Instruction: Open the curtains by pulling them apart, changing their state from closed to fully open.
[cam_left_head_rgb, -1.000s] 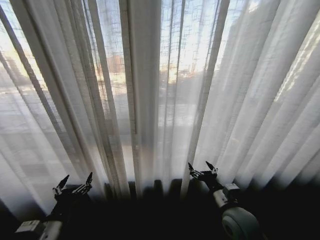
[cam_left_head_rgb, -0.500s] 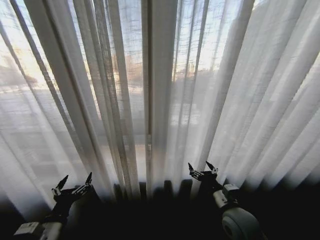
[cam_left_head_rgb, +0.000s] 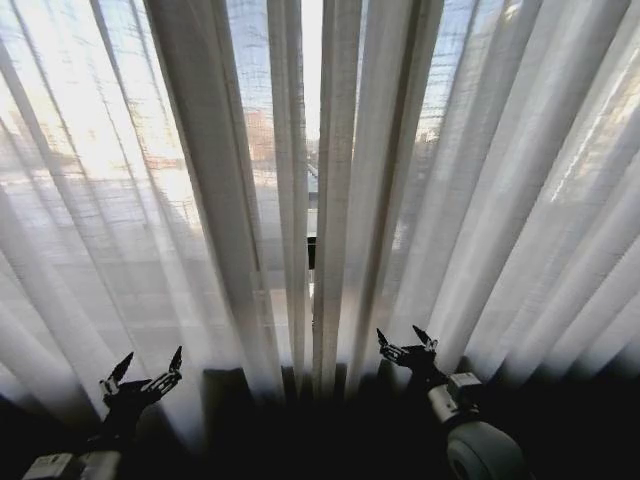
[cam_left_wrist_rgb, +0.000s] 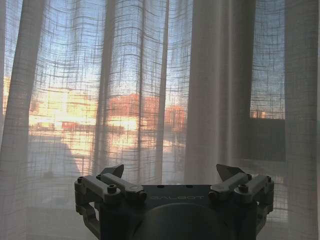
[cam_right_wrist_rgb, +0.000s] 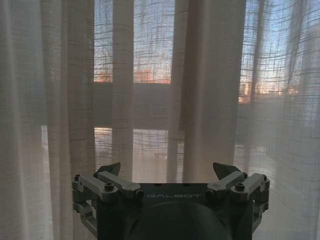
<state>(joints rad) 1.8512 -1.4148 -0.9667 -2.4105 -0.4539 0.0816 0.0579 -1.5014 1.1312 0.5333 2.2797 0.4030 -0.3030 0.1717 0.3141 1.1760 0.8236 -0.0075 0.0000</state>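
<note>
Two sheer off-white curtains hang shut before me, the left panel and the right panel, meeting at a narrow slit near the middle. My left gripper is held low at the left, open, short of the fabric. Low at the right, my right gripper is open too, close to the right panel's folds. In the left wrist view the open left gripper faces the pleated curtain. The right wrist view has the open right gripper facing curtain folds. Nothing is between the fingers of either.
Dark window frame bars show through the fabric, with buildings and bright sky behind. A dark sill or floor runs along the curtain's foot.
The curtain fabric has shifted: the curtain folds now sit further right and nearer, and the middle slit has come into view. Both grippers hold the same open pose.
</note>
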